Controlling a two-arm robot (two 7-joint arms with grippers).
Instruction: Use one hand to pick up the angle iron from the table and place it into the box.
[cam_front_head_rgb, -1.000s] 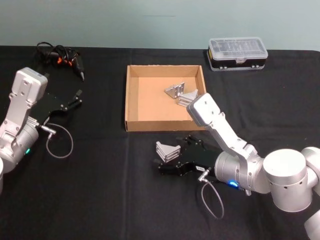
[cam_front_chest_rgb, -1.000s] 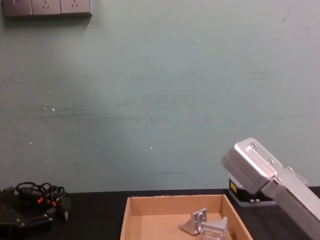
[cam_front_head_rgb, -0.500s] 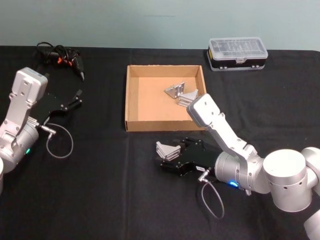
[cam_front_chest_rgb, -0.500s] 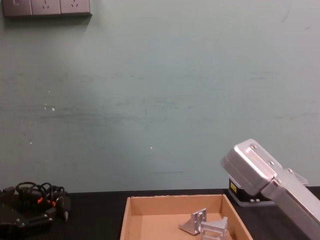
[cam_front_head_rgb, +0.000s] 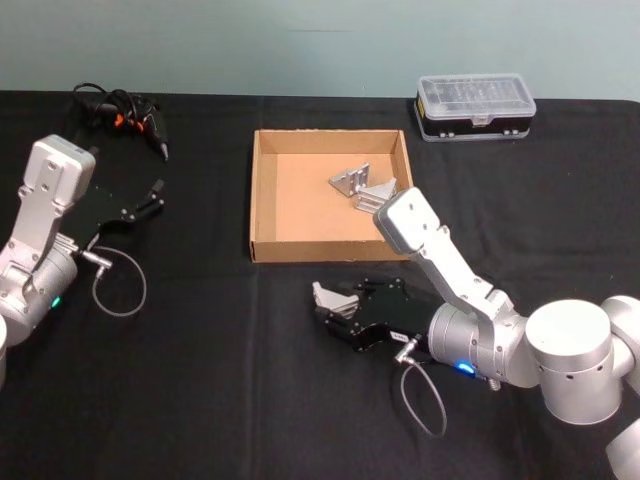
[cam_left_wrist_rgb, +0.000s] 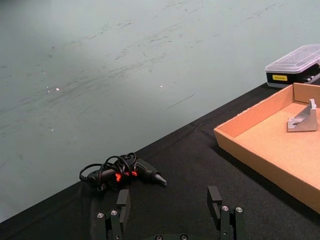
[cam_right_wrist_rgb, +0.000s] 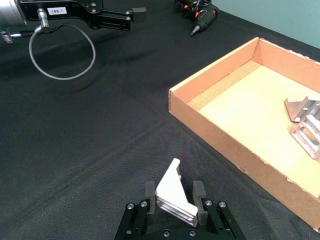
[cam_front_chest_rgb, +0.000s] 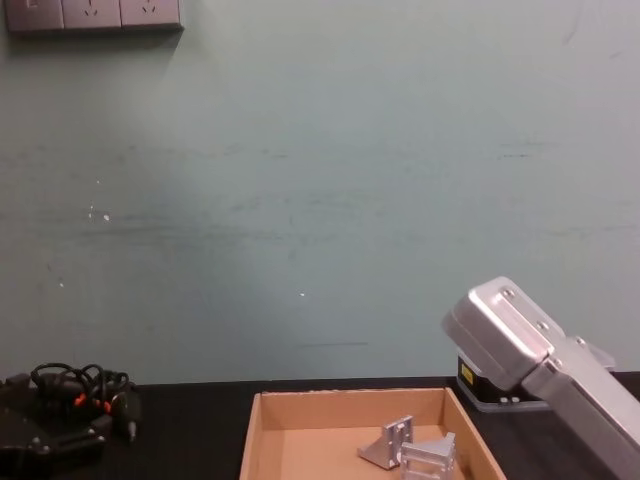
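While clamped on the angle iron (cam_right_wrist_rgb: 172, 198), right pincer (cam_right_wrist_rgb: 172, 202) near box (cam_right_wrist_rgb: 215, 137); left pincer (cam_left_wrist_rgb: 170, 207) agape, empty.

angle iron (cam_right_wrist_rgb: 173, 197): bright metal | box (cam_front_head_rgb: 263, 214): matt cardboard | table (cam_front_head_rgb: 200, 380): matt blk cloth

The right gripper (cam_front_head_rgb: 332, 308) clamps an angle iron (cam_front_head_rgb: 334, 298) just near of the box (cam_front_head_rgb: 262, 200); the left gripper (cam_front_head_rgb: 152, 198) sits far left.
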